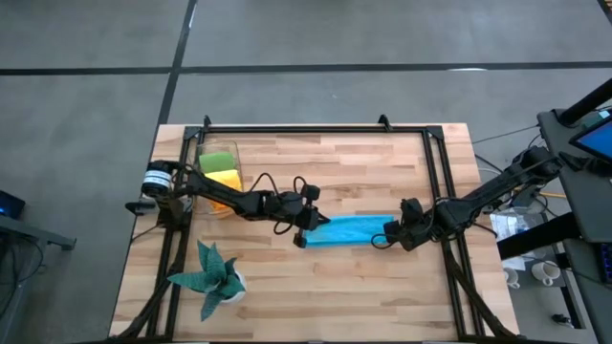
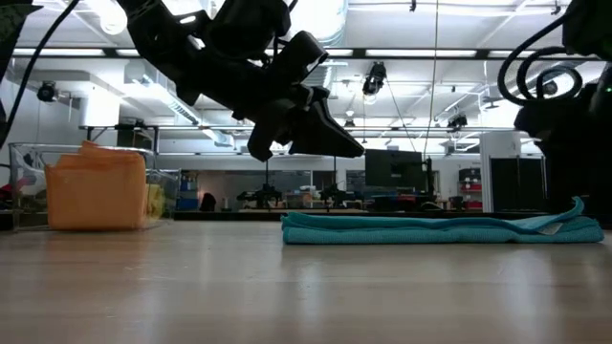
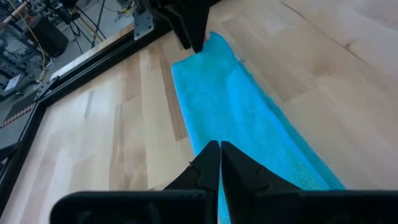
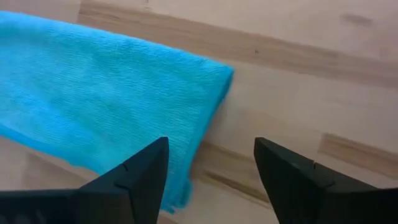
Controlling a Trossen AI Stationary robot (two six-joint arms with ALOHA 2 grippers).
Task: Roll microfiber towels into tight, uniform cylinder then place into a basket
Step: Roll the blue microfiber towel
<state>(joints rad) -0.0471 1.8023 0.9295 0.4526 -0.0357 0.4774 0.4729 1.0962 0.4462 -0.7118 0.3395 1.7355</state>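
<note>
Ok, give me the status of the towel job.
Done: the orange, yellow and lime green microfiber towels sit in the clear rectangular basket. In hand: the bright blue towel lies folded flat, left claw shut, right claw open. Left: roll and basket it.

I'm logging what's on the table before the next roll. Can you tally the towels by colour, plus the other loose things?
Blue towel, folded flat on the table: 1
Orange towel, in the basket: 1
Lime green towel, in the basket: 1
Yellow towel, in the basket: 1
Clear basket: 1
Potted plant: 1
Total: 6
</note>
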